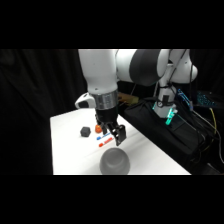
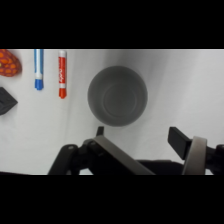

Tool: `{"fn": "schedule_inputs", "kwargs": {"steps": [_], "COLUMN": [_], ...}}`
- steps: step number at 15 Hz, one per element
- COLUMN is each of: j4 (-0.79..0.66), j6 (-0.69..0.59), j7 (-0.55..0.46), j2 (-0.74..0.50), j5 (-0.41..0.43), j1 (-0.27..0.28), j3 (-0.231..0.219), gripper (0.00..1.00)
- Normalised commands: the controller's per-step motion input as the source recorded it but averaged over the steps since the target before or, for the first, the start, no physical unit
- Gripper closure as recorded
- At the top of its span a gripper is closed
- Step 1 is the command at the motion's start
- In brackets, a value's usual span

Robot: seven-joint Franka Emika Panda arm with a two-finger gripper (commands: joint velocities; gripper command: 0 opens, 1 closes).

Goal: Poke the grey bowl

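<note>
The grey bowl (image 1: 115,162) is a large matte round shape near the table's front edge. In the wrist view the grey bowl (image 2: 117,96) fills the middle, seen from straight above, with its dim inside showing. My gripper (image 1: 118,136) hangs just above and slightly behind the bowl, apart from it. In the wrist view the gripper (image 2: 139,136) is open, with one black fingertip on each side below the bowl's rim and nothing between them.
A red marker (image 2: 62,73) and a blue marker (image 2: 38,69) lie side by side left of the bowl. Beyond them are an orange piece (image 2: 9,62) and a small dark block (image 2: 6,100). A black cloth (image 1: 165,130) lines the table's right side.
</note>
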Motion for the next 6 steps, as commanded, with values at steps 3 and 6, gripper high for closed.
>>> {"fn": "schedule_inputs", "kwargs": {"steps": [3,6], "j4": [0.1,0.08], "j6": [-0.19,-0.15], "j7": [-0.01,-0.01], "j2": [-0.15,-0.1], "j5": [0.07,0.041], "j1": [-0.02,-0.021], "j3": [-0.013,-0.02], "gripper": [0.0,0.0]}}
